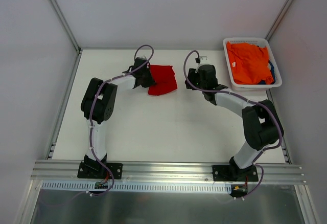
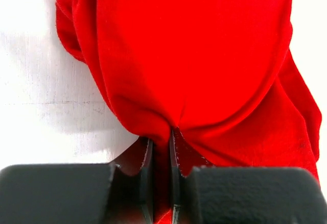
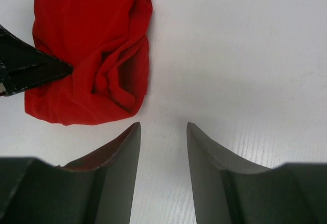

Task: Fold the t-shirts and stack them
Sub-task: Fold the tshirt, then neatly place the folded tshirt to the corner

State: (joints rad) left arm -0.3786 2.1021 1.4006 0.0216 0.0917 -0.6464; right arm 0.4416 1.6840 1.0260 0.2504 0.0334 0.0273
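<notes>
The left gripper [image 1: 146, 75] is reaching toward the far edge of the tabletop [image 1: 168, 127], left of its middle. Its jaws are pressing together on a fold at the left edge of the red shirt [image 1: 162, 80]. In the left wrist view the cloth is bunching into the narrow slit between them [image 2: 162, 147], and the rest of the red shirt [image 2: 194, 55] is spreading away from the jaws over the white surface. The shirt is lying in a rumpled, roughly folded packet near the far edge, between the two grippers.

The right gripper [image 1: 191, 75] is hanging just right of the shirt, pointing toward it. Its jaws are standing apart [image 3: 162, 127] with only bare tabletop between them, and they are not touching the red shirt [image 3: 92, 50].

A basket [image 1: 228, 44] is sitting at the far right corner of the tabletop, holding the orange shirt [image 1: 248, 63]. A blue shirt [image 1: 272, 73] is peeking out from under it at the basket's right side.
</notes>
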